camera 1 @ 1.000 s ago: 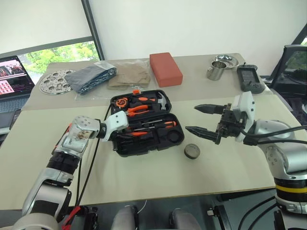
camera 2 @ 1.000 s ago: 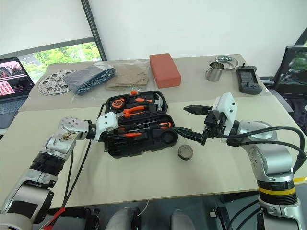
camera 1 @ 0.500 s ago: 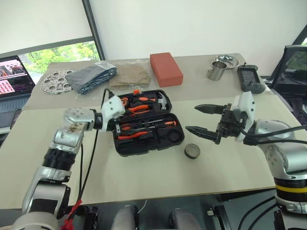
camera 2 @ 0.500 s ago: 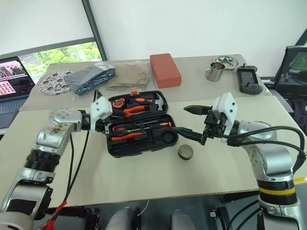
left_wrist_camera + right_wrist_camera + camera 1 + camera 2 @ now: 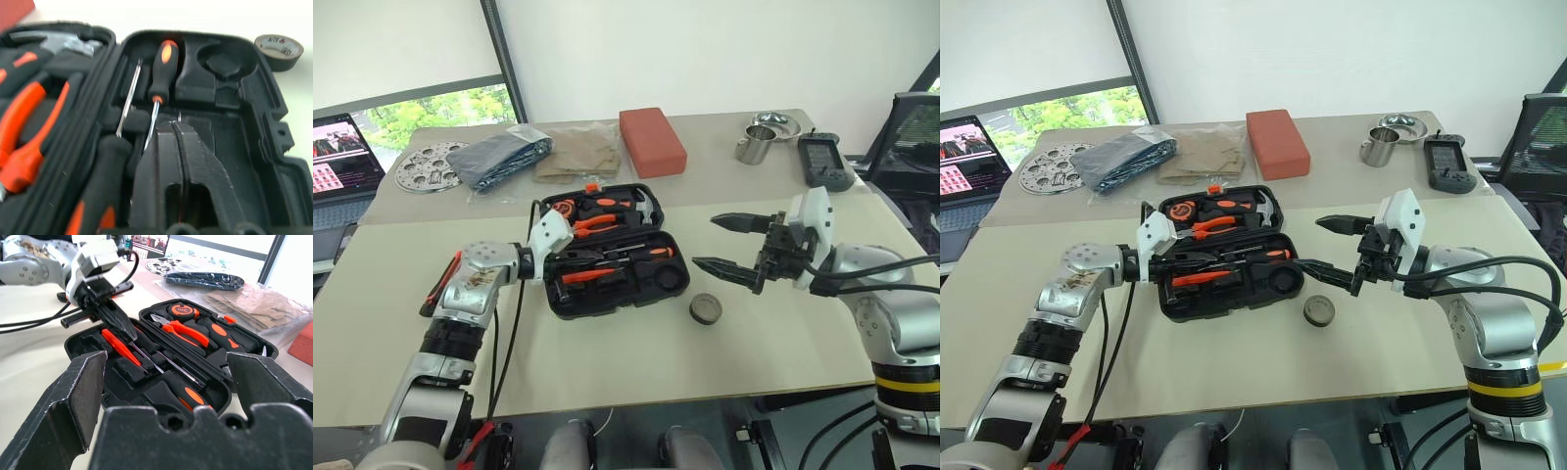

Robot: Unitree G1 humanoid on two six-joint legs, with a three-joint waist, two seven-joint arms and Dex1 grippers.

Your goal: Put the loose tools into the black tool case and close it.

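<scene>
Black tool case lying open on the beige surface, its two halves side by side. Far half: orange-handled pliers, a hammer and a round orange tape measure seated in their slots. Near half: an all-orange screwdriver and a metal-shafted screwdriver with an orange-black handle, lying in the moulded recesses; a round recess at the near half's right end holds nothing. Small dark grey tape roll resting flat on the surface, just beside the case's near right corner and apart from it.

Left gripper reaching in over the left end of the near half, jaws together, their tips above the screwdriver slots; in the left wrist view the closed fingers lie over the tray beside a thin metal shaft, and whether they pinch anything cannot be told. Right gripper held above the surface to the right of the case, jaws wide apart and holding nothing, pointing toward the case, with the tape roll below its lower finger.

Behind the case: a red-orange block, folded tan cloth, a dark plastic-wrapped bundle, a perforated metal disc, a metal cup and a black handheld device.
</scene>
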